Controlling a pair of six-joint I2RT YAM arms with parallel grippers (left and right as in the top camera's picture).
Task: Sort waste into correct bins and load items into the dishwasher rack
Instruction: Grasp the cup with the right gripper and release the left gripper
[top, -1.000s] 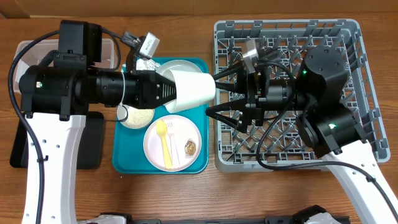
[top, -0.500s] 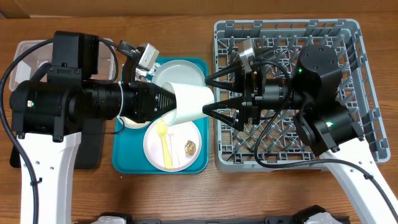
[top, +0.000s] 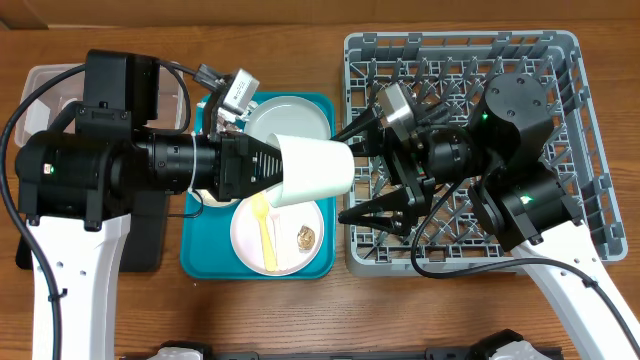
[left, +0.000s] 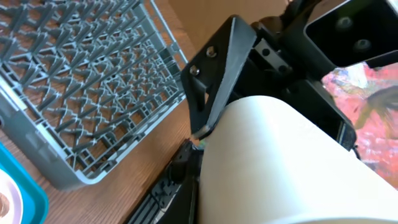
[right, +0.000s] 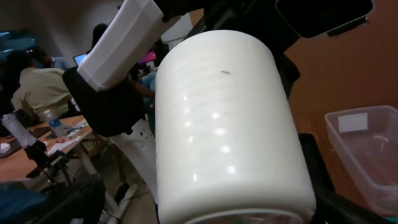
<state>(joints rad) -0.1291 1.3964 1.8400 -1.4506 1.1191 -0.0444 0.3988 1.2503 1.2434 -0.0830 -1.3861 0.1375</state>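
My left gripper (top: 287, 172) is shut on the small white cup (top: 318, 170) and holds it on its side above the teal tray's right edge, base toward the dishwasher rack (top: 560, 60). My right gripper (top: 347, 177) is open, with one finger above and one below the cup's base end. The cup fills the left wrist view (left: 280, 162) and the right wrist view (right: 230, 124). The pale plate (top: 250, 245) carries the yellow utensil (top: 266, 235) and a brown scrap (top: 306, 236). The grey plate (top: 292, 113) lies behind it.
The teal tray (top: 192, 262) lies between the arms. A foil wrapper (top: 240, 104) sits at its back. The clear tub (top: 48, 82) is at the far left, and also shows in the right wrist view (right: 367, 143). The black tray (top: 152, 232) lies under my left arm.
The cup has moved slightly toward me. My right gripper has spread wider, its lower finger swinging down, so its fingers now straddle the cup's end.
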